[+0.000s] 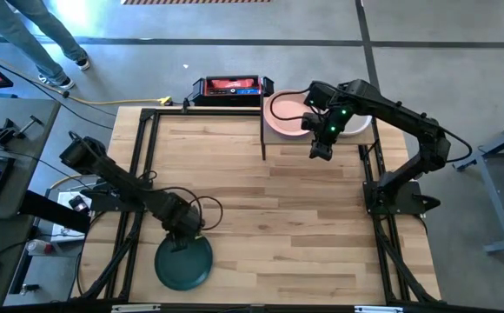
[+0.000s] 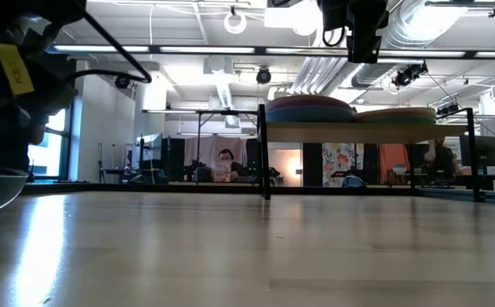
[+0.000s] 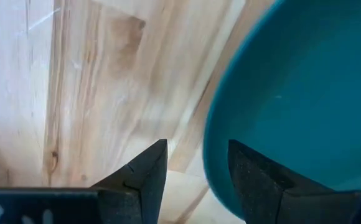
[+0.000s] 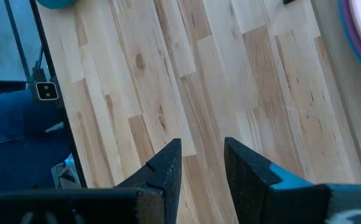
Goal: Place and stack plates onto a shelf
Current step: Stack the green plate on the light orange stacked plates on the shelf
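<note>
The last loose plate, the dark green plate (image 1: 183,263), lies flat on the wooden tabletop (image 1: 261,209) close to its near edge, toward the left corner, and the left gripper (image 1: 182,235) is right at the plate's far rim. In the left wrist view its two dark fingers (image 3: 144,177) stand a little apart with nothing gripped between them; the plate's raised rim (image 3: 215,155) curves through the gap, one finger over the plate and the other over bare wood, so the gap is already astride the rim. That placement is what the coming grasp turns on: I judge the gripper has only to lower and close, with one finger inside the rim and one outside. A round plate has no long axis, so any point on the rim would serve. The left arm is by far the nearer; the right gripper (image 1: 321,149) hangs well apart, above the near edge of the shelf (image 1: 361,136) at the tabletop's far right corner, its fingers (image 4: 162,171) slightly apart and empty over plain planks. On the shelf lie two stacks side by side, a pink plate (image 1: 285,113) topping one and a pale plate (image 1: 356,124) the other. The plates look matte, smooth and shallow with a soft upturned lip; the shelf is a light-wood board on thin black legs.
</note>
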Robot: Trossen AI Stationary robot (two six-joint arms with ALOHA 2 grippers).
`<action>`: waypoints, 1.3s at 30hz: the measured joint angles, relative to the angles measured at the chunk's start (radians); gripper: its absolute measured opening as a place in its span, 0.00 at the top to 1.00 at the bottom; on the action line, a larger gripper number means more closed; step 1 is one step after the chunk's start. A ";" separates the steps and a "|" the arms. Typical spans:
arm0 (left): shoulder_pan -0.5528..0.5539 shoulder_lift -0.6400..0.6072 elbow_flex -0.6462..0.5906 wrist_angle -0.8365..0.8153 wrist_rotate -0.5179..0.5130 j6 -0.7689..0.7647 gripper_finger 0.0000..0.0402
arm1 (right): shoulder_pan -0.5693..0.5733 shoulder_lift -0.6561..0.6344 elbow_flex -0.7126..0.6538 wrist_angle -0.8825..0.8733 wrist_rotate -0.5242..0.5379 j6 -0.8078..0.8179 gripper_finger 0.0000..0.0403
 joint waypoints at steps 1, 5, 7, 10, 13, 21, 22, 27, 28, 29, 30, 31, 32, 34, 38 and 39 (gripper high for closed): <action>0.000 0.000 -0.009 0.008 0.004 -0.003 0.61 | 0.000 0.000 0.000 0.000 0.000 0.000 0.75; 0.000 0.000 -0.042 0.067 0.023 -0.009 0.61 | 0.000 0.000 0.000 0.000 0.000 0.000 0.75; 0.000 0.000 -0.049 0.088 0.023 -0.009 0.61 | 0.000 0.000 0.000 0.000 0.000 0.000 0.75; 0.000 0.000 -0.051 0.108 0.023 -0.006 0.61 | 0.000 0.000 0.000 0.000 0.000 0.000 0.75; 0.000 0.000 -0.051 0.109 0.024 -0.002 0.63 | 0.000 0.000 0.000 0.000 0.000 0.000 0.75; 0.005 0.000 -0.051 0.158 0.020 0.024 0.83 | 0.000 0.000 0.000 -0.001 0.060 0.002 0.75; 0.007 0.000 -0.051 0.162 0.019 0.022 0.86 | 0.000 0.000 0.000 0.000 0.069 0.004 0.75; 0.030 0.000 -0.051 0.159 0.023 -0.005 0.98 | 0.000 0.000 0.000 -0.001 0.072 0.011 0.75; 0.038 0.000 -0.051 0.159 0.023 -0.008 0.98 | 0.000 0.000 0.000 -0.001 0.072 0.012 0.75; 0.045 0.000 -0.051 0.159 0.023 -0.009 0.98 | 0.000 0.000 0.000 -0.001 0.073 0.016 0.75; 0.055 0.000 -0.051 0.158 0.023 -0.011 0.98 | 0.000 0.000 0.000 -0.001 0.072 0.026 0.75; 0.065 0.000 -0.051 0.158 0.023 -0.016 0.99 | 0.000 0.000 0.000 -0.001 0.072 0.038 0.75; 0.076 0.000 -0.051 0.158 0.023 -0.024 0.99 | 0.000 0.000 0.000 -0.001 0.072 0.048 0.75; 0.096 -0.003 -0.048 0.157 0.021 -0.026 0.99 | 0.000 0.000 0.000 -0.007 0.072 0.056 0.75; 0.141 -0.020 -0.021 0.152 0.010 -0.019 1.00 | 0.000 0.000 0.000 -0.016 0.072 0.058 0.75; 0.154 -0.028 -0.013 0.150 0.006 -0.019 1.00 | 0.003 0.000 0.000 -0.016 0.072 0.067 0.75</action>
